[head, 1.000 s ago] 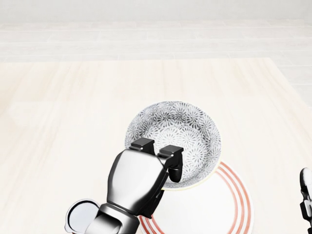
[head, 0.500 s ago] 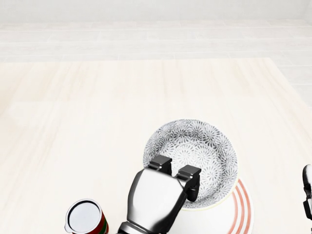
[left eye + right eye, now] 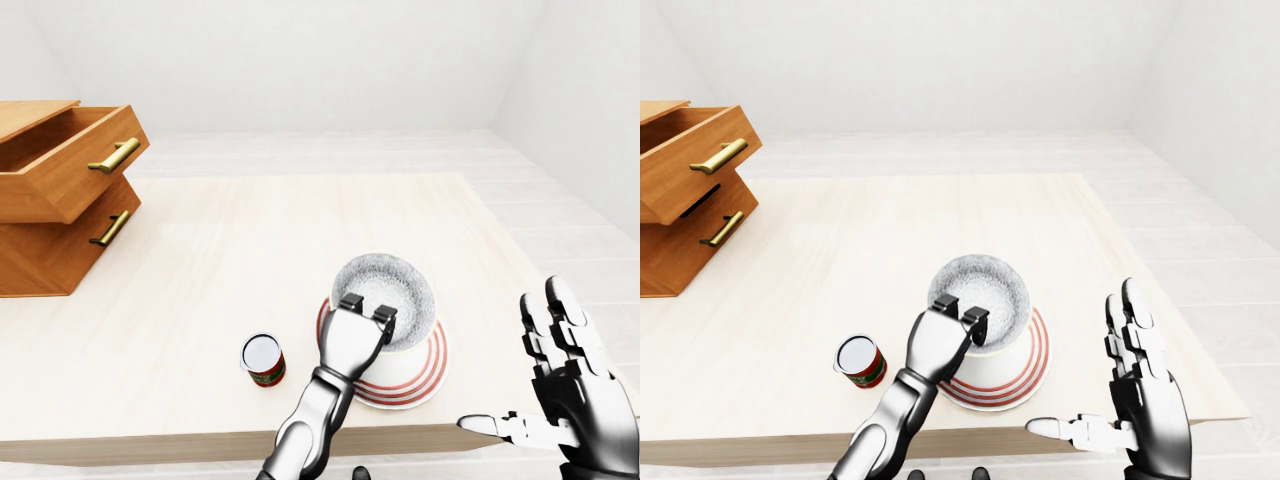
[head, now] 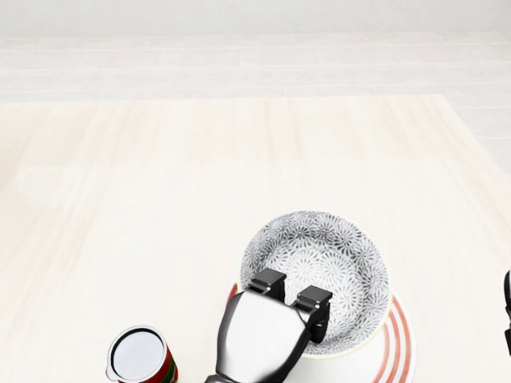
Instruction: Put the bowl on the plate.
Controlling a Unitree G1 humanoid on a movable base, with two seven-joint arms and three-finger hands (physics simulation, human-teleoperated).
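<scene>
Plainly the bowl (image 4: 319, 267) hung low over the plate (image 4: 399, 345), the left hand (image 4: 259, 335) pinching its near rim; the right hand (image 3: 560, 400) stood spread, empty; likely stiff, glazed, slippery, breakable; that rim suited gripping.

Grey floral-patterned bowl (image 4: 322, 255); white plate (image 4: 395, 351) with red rings.

We classify this as a sparse domestic room: white walls (image 3: 300, 60), plank floor (image 3: 330, 150), light wooden table (image 3: 250, 240), wooden drawer unit (image 3: 50, 230) with brass handles (image 3: 112, 157), plus bowl (image 4: 319, 247) and plate (image 4: 397, 343).
</scene>
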